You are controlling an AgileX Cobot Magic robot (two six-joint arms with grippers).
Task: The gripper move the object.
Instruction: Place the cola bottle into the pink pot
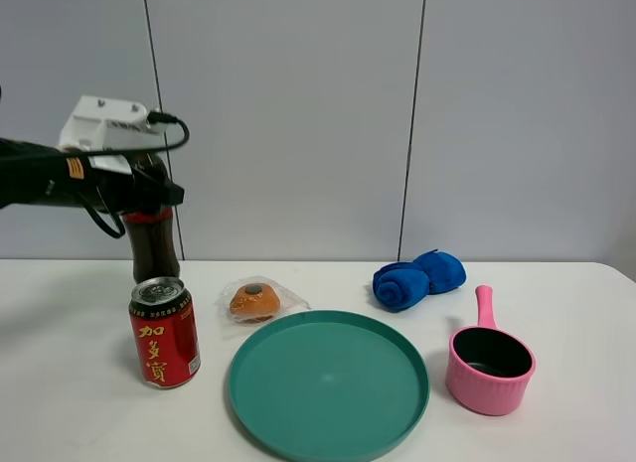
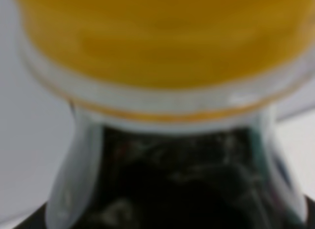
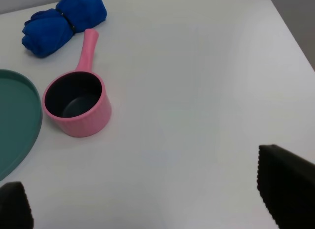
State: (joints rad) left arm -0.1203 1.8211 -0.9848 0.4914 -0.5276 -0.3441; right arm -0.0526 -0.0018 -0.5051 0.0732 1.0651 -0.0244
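Observation:
The cola bottle [image 1: 152, 248] stands tall at the back left, its dark body and red label showing behind a red can. My left gripper [image 1: 151, 194] reaches in from the left and its dark jaws sit around the bottle's neck, hiding the cap in the high view. The left wrist view is filled by the blurred yellow cap [image 2: 162, 37] and the dark shoulder of the bottle [image 2: 172, 184]. The bottle's base is hidden behind the can. My right gripper [image 3: 147, 199] is open and empty over bare table, and is out of the high view.
A red drink can [image 1: 165, 333] stands just in front of the bottle. A wrapped bun [image 1: 254, 301], a teal plate [image 1: 328, 383], a rolled blue towel [image 1: 417, 278] and a pink saucepan [image 1: 489, 368] lie to the right. The saucepan [image 3: 78, 103] and towel [image 3: 64, 17] also show in the right wrist view.

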